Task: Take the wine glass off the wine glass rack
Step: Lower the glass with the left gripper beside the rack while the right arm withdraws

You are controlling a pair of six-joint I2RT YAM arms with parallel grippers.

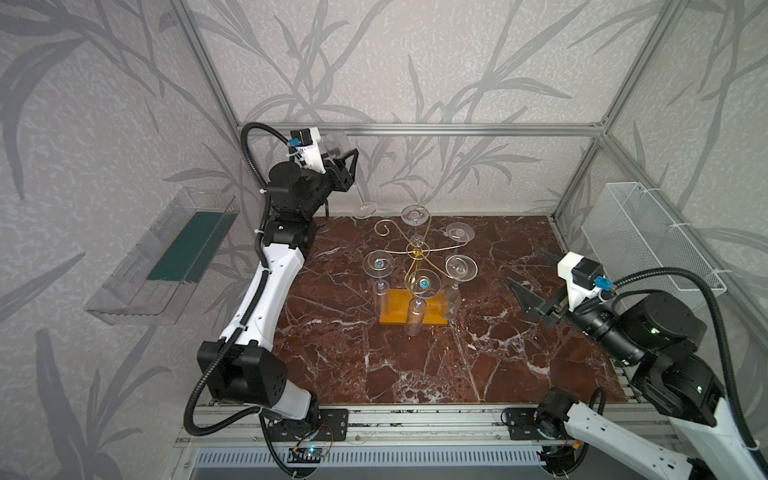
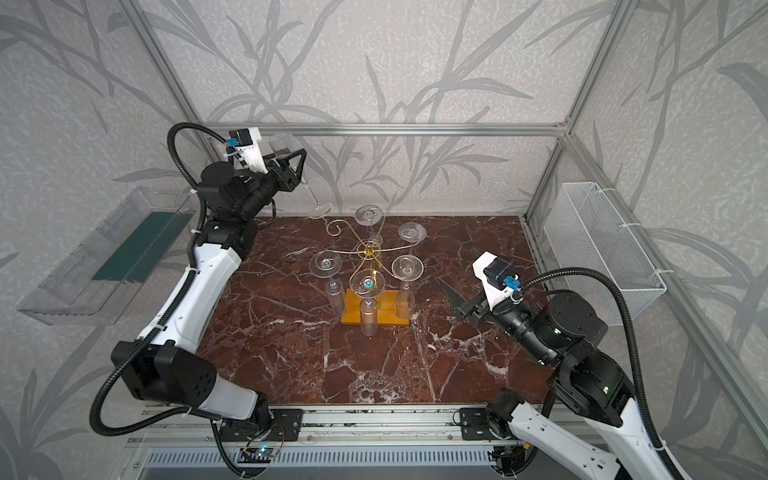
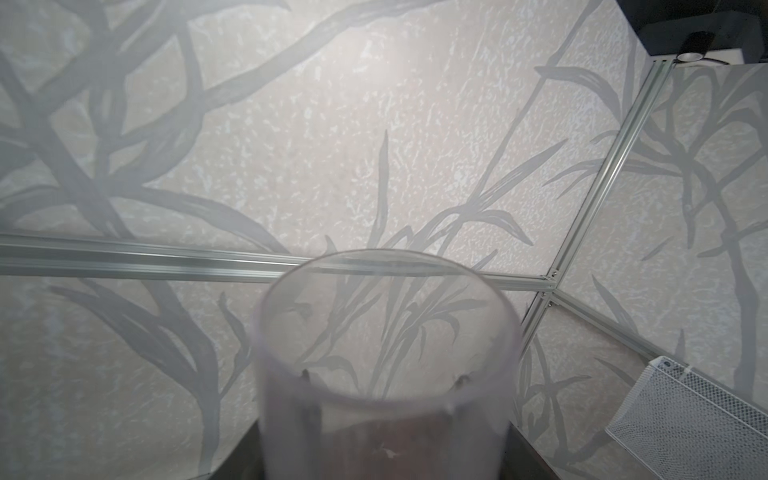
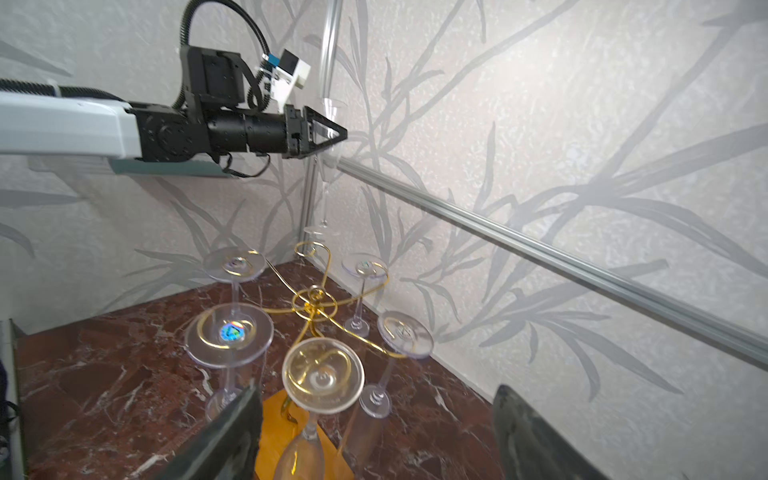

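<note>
Left gripper (image 1: 348, 162) grasps the wine glass (image 1: 365, 208), I hold it clear of the wine glass rack (image 1: 417, 249); right gripper (image 1: 535, 275) gapes.

White-shelled arms (image 1: 272, 282), black joints, ribbed black cables (image 1: 243, 143), dark triangular fingers (image 1: 524, 296).

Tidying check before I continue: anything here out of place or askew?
Only one thing: a wine glass is held bowl-up in the left hand, off the wine glass rack, whose back-left scroll sits empty. Nothing looks broken.

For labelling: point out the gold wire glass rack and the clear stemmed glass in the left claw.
Gold wire glass rack (image 1: 417, 250): a top view, central hub.
Clear stemmed glass (image 1: 365, 210): a top view, foot.
</note>
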